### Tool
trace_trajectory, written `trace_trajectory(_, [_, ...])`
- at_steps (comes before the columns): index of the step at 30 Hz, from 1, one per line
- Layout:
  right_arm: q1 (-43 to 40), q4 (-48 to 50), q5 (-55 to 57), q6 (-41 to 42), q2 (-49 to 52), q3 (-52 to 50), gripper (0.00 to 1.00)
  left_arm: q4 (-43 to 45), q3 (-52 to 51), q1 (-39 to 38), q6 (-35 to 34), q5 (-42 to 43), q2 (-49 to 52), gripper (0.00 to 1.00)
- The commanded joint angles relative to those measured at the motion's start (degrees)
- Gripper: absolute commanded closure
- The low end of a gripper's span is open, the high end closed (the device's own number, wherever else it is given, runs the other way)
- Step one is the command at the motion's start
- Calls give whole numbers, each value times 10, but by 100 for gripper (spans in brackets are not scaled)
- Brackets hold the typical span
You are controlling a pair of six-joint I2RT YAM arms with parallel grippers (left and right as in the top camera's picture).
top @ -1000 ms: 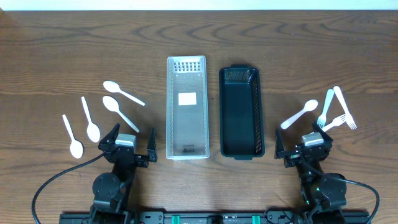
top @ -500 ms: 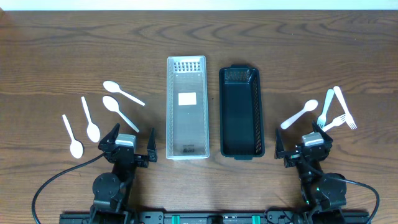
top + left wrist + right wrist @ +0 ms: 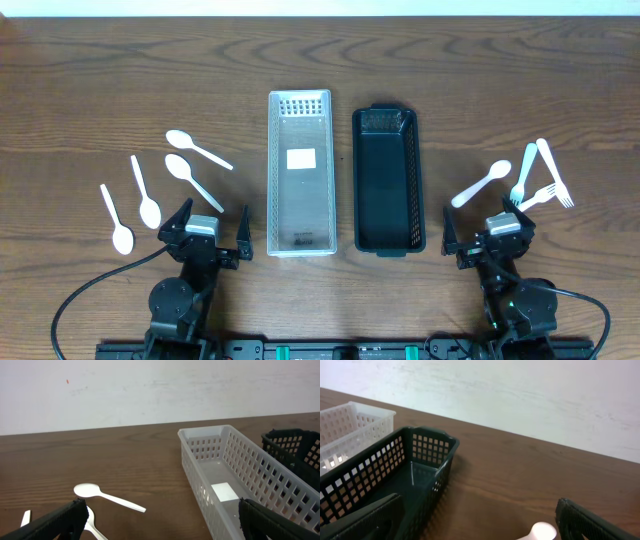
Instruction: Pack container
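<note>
2 claws sat spread apart and empty at the near edge of the table point(image 3: 100, 80). The left claw point(image 3: 213, 216) faced 4 white spoons point(image 3: 190, 178). The right claw point(image 3: 488, 222) faced a lone spoon point(image 3: 481, 184) and 3 crossed utensils, 2 white and 1 pale green, at least 1 of them a fork. Between the arms lay the clear basket point(image 3: 272, 170) and the dark basket point(image 3: 355, 180), side by side and just apart, with all the cutlery lying on the table outside them. Only the overhead view took in every piece. The left wrist view caught 1 whole spoon, part of another below it, and the clear basket's perforated wall with a white label point(image 3: 224, 492) on its floor. The right wrist view showed the dark basket's grid wall, a corner of the clear basket and just the bowl of 1 spoon at the bottom edge.
</note>
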Motion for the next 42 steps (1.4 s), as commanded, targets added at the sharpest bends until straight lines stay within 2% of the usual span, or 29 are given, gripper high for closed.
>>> trace_trajectory(1, [-3,8,-2,-4,0,-3,1,-17,-12,2,-3,2,-2,2])
trace_trajectory(5, [-3,-3,-4,15,1,-3,1,-17,-12,2,-3,2,-2,2])
trace_trajectory(8, [-3,3,2,105,1,-3,1,-14,-12,2,-6,2,-2,2])
trace_trajectory(11, [-3,9,-15,182,1,4,1,-16,3,2,-76,7,-2,2])
trace_trajectory(13, [-3,19,-17,192,1,23,1,-21,42,2,-110,28,3,2])
trace_trajectory(15, [-4,20,6,184,3,54,1,-38,99,2,-110,26,23,2])
trace_trajectory(19, [-12,3,27,148,45,138,1,-121,260,2,-101,-7,127,2])
trace_trajectory(24, [-23,-84,26,148,175,277,1,-244,452,2,-75,-30,315,2])
trace_trajectory(30, [-26,-282,27,148,389,498,1,-397,631,14,-76,-39,535,2])
trace_trajectory(36, [-45,-489,21,149,609,678,1,-420,656,23,-76,-32,668,2])
trace_trajectory(41, [-45,-519,-2,148,734,713,1,-425,656,25,-76,-27,738,2])
trace_trajectory(42, [-45,-519,-2,148,754,713,5,-425,656,26,-76,-27,749,1])
